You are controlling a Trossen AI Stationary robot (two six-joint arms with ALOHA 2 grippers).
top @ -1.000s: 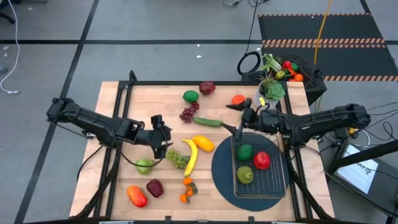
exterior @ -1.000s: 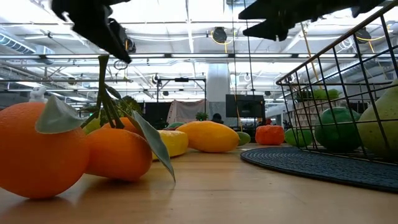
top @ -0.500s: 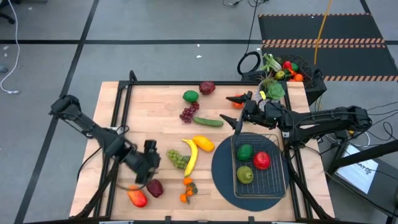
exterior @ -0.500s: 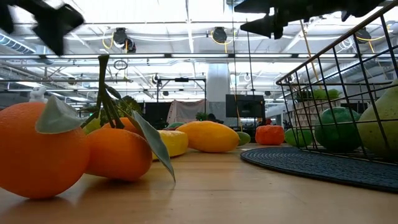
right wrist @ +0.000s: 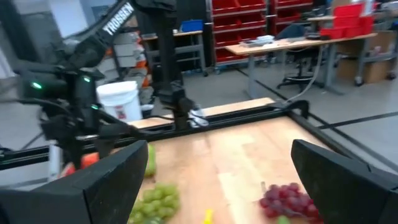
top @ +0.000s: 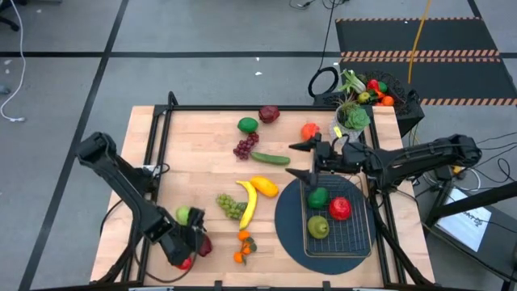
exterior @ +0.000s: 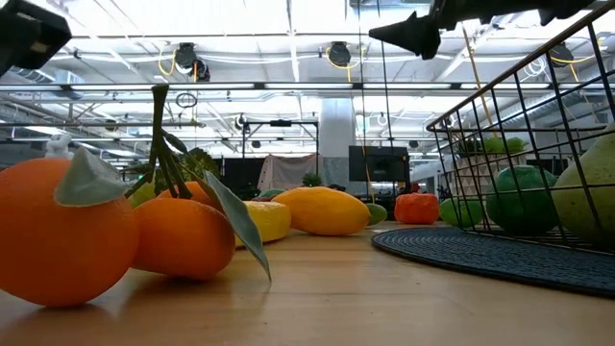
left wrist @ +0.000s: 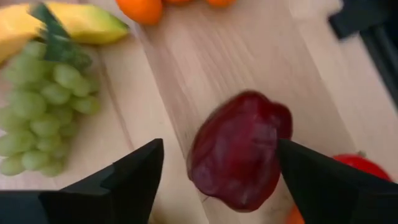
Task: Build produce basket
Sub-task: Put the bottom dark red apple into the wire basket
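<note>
Dark bronze wire mesh is what you are filling: the shallow rectangular basket (top: 338,217) sits on the dark round woven mat (top: 289,230) at the table's right side, and it already holds a green lime (top: 318,196), a red apple (top: 340,208) and a yellow-green pear (top: 318,227).

Your left gripper (left wrist: 217,177) is down at the near left corner of the pale wooden table (top: 161,162). Its jaws are spread wide, one finger on either side of a dark maroon apple (left wrist: 239,149), and you can see a clear gap between the left finger and the fruit, so nothing is pinched. Beside that apple in the left wrist view lie a bunch of pale green grapes (left wrist: 43,109), a yellow banana (left wrist: 68,22) and small oranges (left wrist: 140,7). From above, a green apple (top: 184,215) shows just beside the left wrist.

Your right gripper (top: 311,160) hovers over the far edge of the basket, its jaws spread fully and empty.

Still loose on the table you have purple grapes (top: 245,146), a green cucumber (top: 270,158), a yellow mango-shaped fruit (top: 264,187), a second lime (top: 247,124), another dark red fruit (top: 269,114) and a small orange-red fruit (top: 310,129) near the far right.
</note>
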